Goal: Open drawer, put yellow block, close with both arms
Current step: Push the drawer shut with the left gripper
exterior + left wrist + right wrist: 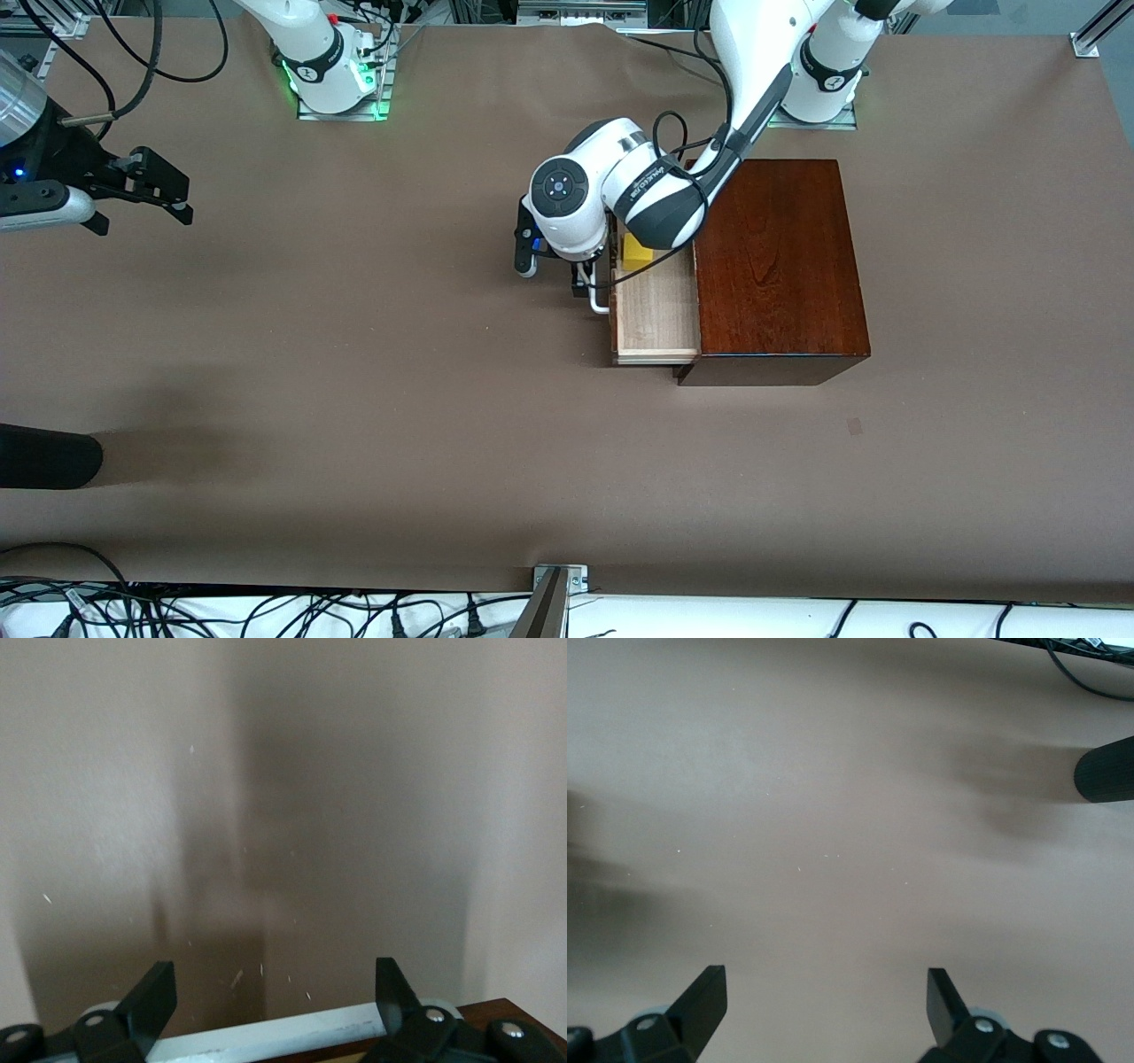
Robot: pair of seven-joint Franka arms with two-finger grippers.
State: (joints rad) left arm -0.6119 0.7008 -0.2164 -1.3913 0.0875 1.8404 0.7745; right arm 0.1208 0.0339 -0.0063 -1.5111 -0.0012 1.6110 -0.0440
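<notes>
The drawer (656, 310) stands pulled out of the dark mahogany box (771, 266) toward the right arm's end of the table. The yellow block (636, 252) lies in the tray, partly under the left arm. My left gripper (580, 279) is at the drawer's front by the white handle (599, 301). In the left wrist view the gripper (273, 988) is open, and the white handle bar (275, 1036) runs between its fingers (155, 997) without being clamped. My right gripper (168, 190) waits open and empty over bare table; the right wrist view shows it (824, 988) holding nothing.
A black cylinder (44, 456) juts in over the table at the right arm's end, nearer the front camera; it also shows in the right wrist view (1106, 771). A metal bracket (558, 580) and cables (266, 611) lie along the near edge.
</notes>
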